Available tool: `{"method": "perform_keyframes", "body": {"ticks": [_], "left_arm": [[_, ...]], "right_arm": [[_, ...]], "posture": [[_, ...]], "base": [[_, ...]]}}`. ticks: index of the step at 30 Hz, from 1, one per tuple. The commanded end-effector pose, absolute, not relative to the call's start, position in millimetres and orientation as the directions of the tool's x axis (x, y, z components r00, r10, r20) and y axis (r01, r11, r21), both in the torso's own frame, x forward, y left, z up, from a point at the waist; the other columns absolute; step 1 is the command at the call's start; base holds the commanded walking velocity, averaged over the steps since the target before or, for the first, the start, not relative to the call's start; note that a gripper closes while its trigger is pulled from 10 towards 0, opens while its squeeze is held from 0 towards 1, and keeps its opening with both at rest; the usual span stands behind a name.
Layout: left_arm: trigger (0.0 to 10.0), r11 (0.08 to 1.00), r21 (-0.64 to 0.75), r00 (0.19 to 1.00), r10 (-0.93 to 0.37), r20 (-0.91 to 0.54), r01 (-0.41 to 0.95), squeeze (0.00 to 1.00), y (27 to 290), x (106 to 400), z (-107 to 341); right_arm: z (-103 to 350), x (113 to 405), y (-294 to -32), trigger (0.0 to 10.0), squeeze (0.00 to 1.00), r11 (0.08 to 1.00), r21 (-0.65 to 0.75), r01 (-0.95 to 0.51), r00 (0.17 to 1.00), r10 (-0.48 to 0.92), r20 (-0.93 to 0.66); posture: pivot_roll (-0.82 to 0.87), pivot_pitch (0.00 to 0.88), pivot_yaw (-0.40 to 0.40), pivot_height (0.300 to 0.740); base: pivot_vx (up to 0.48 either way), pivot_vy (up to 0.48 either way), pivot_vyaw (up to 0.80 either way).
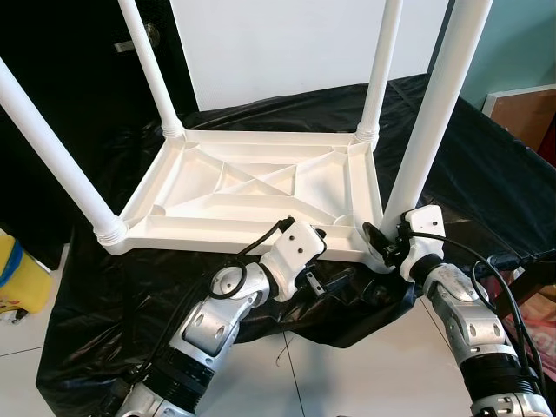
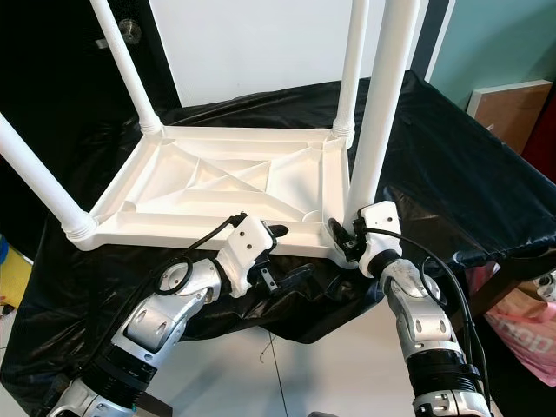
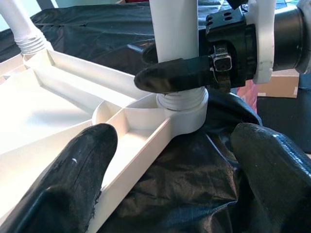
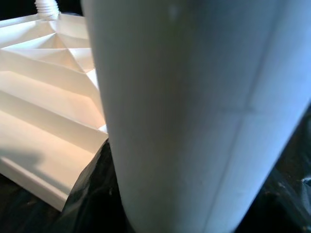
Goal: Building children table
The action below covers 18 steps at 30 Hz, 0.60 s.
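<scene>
A home room: white tiled floor (image 1: pixel 347 382), a dark door with a round knob (image 1: pixel 149 36), teal wall (image 1: pixel 521 43), black sheeting (image 1: pixel 486 165) spread over a work table.

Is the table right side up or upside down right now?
Upside down. The white table top lies on the black sheet with its ribbed underside facing up, and all four legs stand up, including the near right leg.

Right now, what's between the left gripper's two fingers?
The left wrist view shows the left gripper open, its fingers straddling the near rim of the upturned white tabletop and the black sheet beneath it, without touching either.
</scene>
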<state>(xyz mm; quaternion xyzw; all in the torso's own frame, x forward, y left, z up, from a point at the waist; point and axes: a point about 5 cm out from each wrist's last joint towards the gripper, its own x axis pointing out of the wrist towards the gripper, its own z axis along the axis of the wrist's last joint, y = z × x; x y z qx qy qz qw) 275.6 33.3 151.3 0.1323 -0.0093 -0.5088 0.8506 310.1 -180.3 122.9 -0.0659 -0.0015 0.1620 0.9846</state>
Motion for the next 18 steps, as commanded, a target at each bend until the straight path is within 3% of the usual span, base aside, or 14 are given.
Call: {"method": "perform_keyframes", "body": {"ticks": [1,15,17,18], "left_arm": [[10.0,0.435,0.244,0.474,-0.87,-0.134,0.867,0.0,34,276,150],[10.0,0.436,0.244,0.476,-0.869,-0.138,0.866,0.0,36,275,149],[10.0,0.439,0.244,0.479,-0.867,-0.137,0.865,0.0,36,275,149],[10.0,0.439,0.244,0.479,-0.867,-0.137,0.865,0.0,36,275,149]], "right_arm": [[103,305,-174,10.0,0.0,0.939,-0.12,-0.322,0.944,0.309,-0.112],[100,305,-161,10.0,0.0,0.997,-0.059,-0.055,0.995,0.05,-0.081],[101,304,-157,10.0,0.0,0.997,0.005,0.083,0.994,-0.083,-0.076],[101,304,-157,10.0,0.0,0.997,0.005,0.083,0.994,-0.083,-0.076]], "posture": [[-0.19,0.024,0.012,0.74],[-0.18,0.028,0.007,0.74],[-0.17,0.032,0.001,0.74],[-0.17,0.032,0.001,0.74]], "base": [[0.0,0.0,0.0],[0.0,0.0,0.0],[0.0,0.0,0.0],[0.0,0.0,0.0]]}}
